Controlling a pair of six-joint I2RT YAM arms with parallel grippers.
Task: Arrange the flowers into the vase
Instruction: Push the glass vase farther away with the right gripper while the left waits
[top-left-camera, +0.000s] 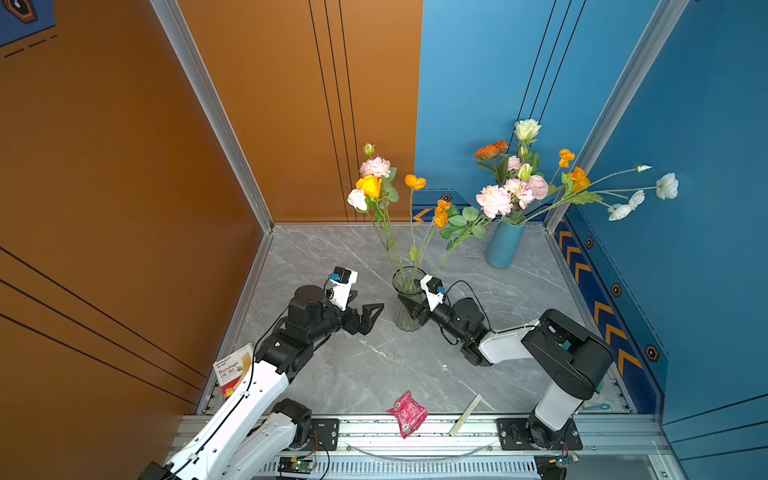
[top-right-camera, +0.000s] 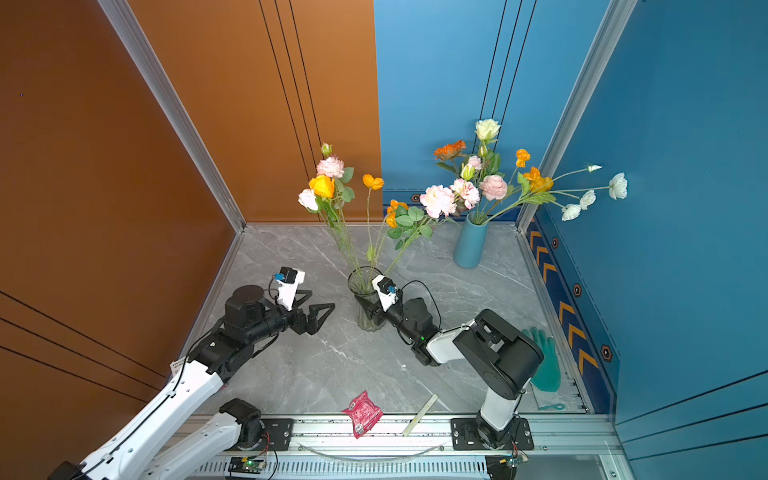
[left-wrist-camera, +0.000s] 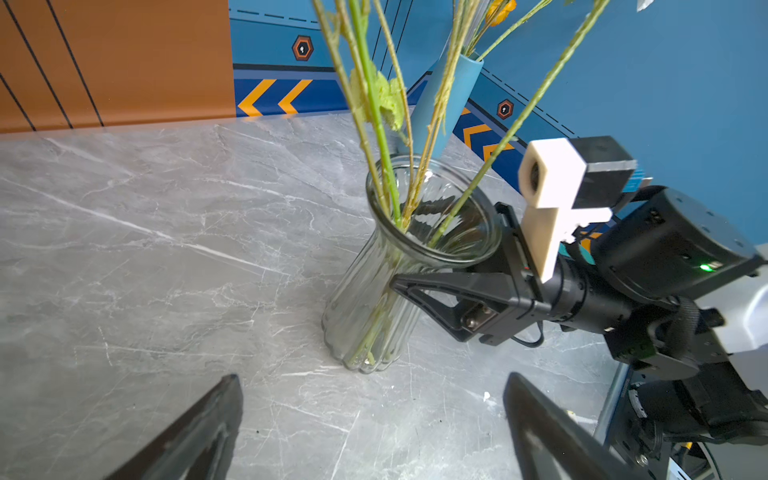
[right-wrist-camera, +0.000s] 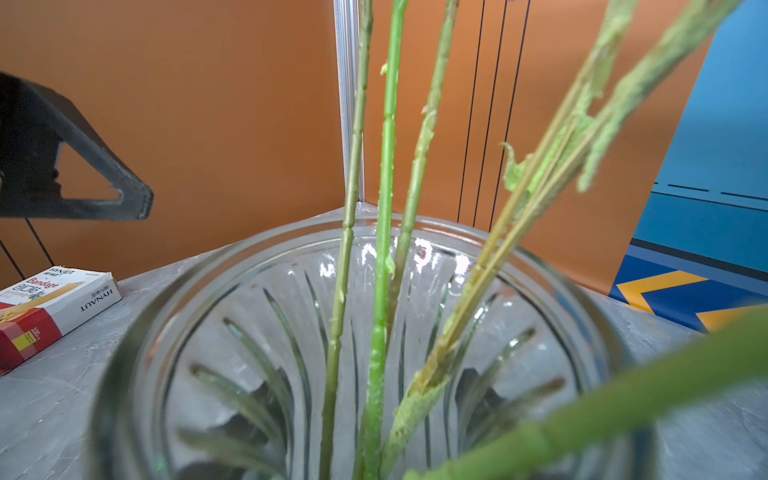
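Two tools out: left tool (top-left-camera: 368, 302) spread wide near glass vase (top-left-camera: 405, 322); right tool (left-wrist-camera: 413, 245) straddles its neck, grip unclear; flowers (top-left-camera: 376, 183) stand inside.

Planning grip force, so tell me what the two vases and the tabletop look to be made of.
Clear vase: seemingly glass, glossy, ribbed; flower stems show through it. Blue vase: opaque, matte, smooth; ceramic or plastic, cannot tell. Tabletop: grey marble-look with white veins, low sheen; stone or laminate.
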